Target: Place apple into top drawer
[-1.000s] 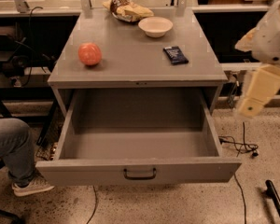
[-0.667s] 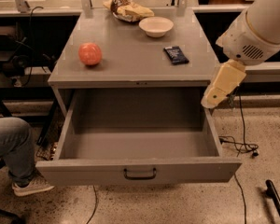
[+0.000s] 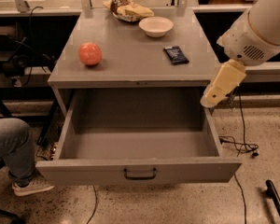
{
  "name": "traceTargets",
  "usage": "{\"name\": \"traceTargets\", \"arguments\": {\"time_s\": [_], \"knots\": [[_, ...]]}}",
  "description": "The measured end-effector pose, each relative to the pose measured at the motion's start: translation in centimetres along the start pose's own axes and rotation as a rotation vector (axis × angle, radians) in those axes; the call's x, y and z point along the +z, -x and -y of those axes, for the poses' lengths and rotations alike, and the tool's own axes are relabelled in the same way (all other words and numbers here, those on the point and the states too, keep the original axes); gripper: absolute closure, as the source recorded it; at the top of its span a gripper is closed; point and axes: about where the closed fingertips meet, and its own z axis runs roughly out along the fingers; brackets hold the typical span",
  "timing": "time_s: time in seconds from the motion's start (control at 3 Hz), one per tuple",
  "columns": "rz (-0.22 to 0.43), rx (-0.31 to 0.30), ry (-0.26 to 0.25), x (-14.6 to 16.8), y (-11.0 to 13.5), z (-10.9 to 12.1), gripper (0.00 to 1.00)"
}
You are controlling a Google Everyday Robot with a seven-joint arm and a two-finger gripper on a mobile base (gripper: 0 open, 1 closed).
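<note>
- apple (image 3: pixel 90 53) sits on the desk (image 3: pixel 130 66), near the left edge toward the front, untouched.
- gripper (image 3: pixel 213 93) hangs just off the desk's right edge by the front right corner, well apart from the apple. It carries nothing; spread or pressed together: cannot tell.
- top drawer (image 3: pixel 140 169) is pulled out, nothing inside.
- Step in hand, likely: reach for the apple. Cross above the dark packet (image 3: pixel 176 54), descend from above and centre on the fruit, since a round apple may roll. Release low in the drawer.
- No legible writing on the packet or the snack bag (image 3: pixel 128 9); the white bowl (image 3: pixel 156 25) is plain.
</note>
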Motion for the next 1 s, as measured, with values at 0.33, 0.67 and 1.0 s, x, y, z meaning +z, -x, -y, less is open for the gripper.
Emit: {"name": "traceTargets", "arguments": {"time_s": [0.33, 0.67, 1.0], "knots": [[0.11, 0.039, -0.037, 1.3, 3.6, 2.9, 0.0], [0.28, 0.085, -0.036, 3.9, 10.6, 7.9, 0.0], [0.336, 0.121, -0.009, 6.7, 15.3, 10.3, 0.0]]}}
